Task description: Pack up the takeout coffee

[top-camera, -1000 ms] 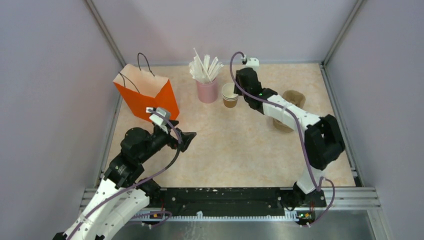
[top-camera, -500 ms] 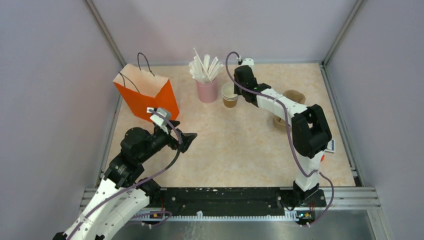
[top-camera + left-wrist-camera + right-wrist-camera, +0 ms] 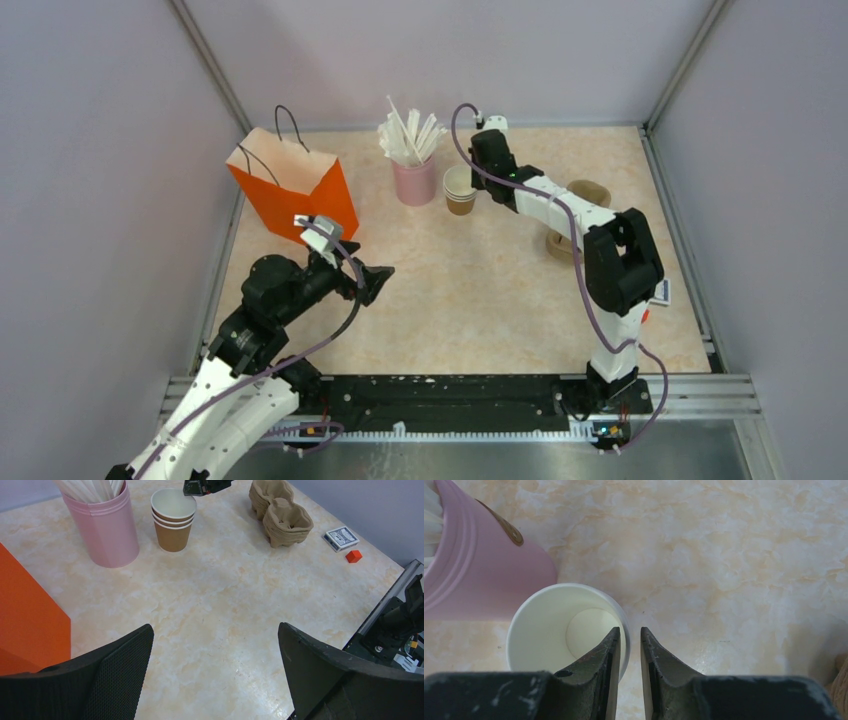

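Orange bag stands at far left, and my left gripper waits near it, fingers spread wide. Right of the pink straw cup, the stacked paper cups have not moved, but my right gripper has settled over the top rim, fingers nearly together astride it. I cannot confirm a firm pinch. Lifting looks next.

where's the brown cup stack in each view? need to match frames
Top external: cups at far centre, just right of the pink cup.
Left wrist: cups at top, left of centre, right of the pink cup.
Right wrist: cups at lower left, seen from above; pink cup at upper left.
Shared landmark: the pink cup, beside the stack in every view.
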### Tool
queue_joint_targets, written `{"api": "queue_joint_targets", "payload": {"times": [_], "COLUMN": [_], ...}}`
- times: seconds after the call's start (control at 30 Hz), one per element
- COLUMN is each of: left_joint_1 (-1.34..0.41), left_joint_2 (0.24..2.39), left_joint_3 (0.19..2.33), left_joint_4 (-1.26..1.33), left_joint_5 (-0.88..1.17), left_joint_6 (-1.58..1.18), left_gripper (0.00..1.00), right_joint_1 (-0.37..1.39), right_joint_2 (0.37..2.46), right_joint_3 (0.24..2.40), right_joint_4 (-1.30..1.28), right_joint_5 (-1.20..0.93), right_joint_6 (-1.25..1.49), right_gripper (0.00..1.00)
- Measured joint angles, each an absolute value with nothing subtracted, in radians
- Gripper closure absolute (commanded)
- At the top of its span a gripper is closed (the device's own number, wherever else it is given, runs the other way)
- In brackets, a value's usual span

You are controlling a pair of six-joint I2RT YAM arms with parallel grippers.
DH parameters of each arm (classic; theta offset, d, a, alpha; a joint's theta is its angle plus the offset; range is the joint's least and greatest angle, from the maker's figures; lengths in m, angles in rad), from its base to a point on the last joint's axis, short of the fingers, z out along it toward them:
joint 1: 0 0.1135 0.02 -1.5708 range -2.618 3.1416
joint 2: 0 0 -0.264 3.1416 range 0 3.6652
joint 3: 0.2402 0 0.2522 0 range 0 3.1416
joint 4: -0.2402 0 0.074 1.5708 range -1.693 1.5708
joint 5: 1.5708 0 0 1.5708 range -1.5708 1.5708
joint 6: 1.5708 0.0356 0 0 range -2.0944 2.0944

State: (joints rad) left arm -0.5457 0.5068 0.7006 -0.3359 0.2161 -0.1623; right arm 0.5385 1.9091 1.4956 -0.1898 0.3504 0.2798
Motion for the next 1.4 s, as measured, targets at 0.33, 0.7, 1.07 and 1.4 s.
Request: {"api": "queue_joint_targets", "payload": {"times": [0.33,0.7,1.07,1.4], "left_joint_1": [-0.546,-0.546,-0.546,-0.546], "left_joint_2": [0.507,0.507,0.519,0.520], "left_joint_3": [0.700,0.700,0.699,0.699], "left_joint_4": [-0.336,-0.336,-0.335,-0.334], "left_joint_5": [0.216,0.216,0.216,0.216], "left_joint_6": [-0.162,-0.162,-0.162,-0.162], "left_gripper": [0.01,0.01,0.01,0.01], "right_joint_1": [0.534,0.532,0.514,0.450], "right_joint_2": [1.925,1.925,1.889,1.774], "right_joint_3": [1.496,1.501,1.493,1.463], "right_joint_4": [-0.189,-0.191,-0.189,-0.171], "right_joint_5": [0.338,0.336,0.337,0.286], "right_joint_6": [0.281,0.276,0.262,0.269], "right_gripper": [0.84,1.00,1.00,1.00]}}
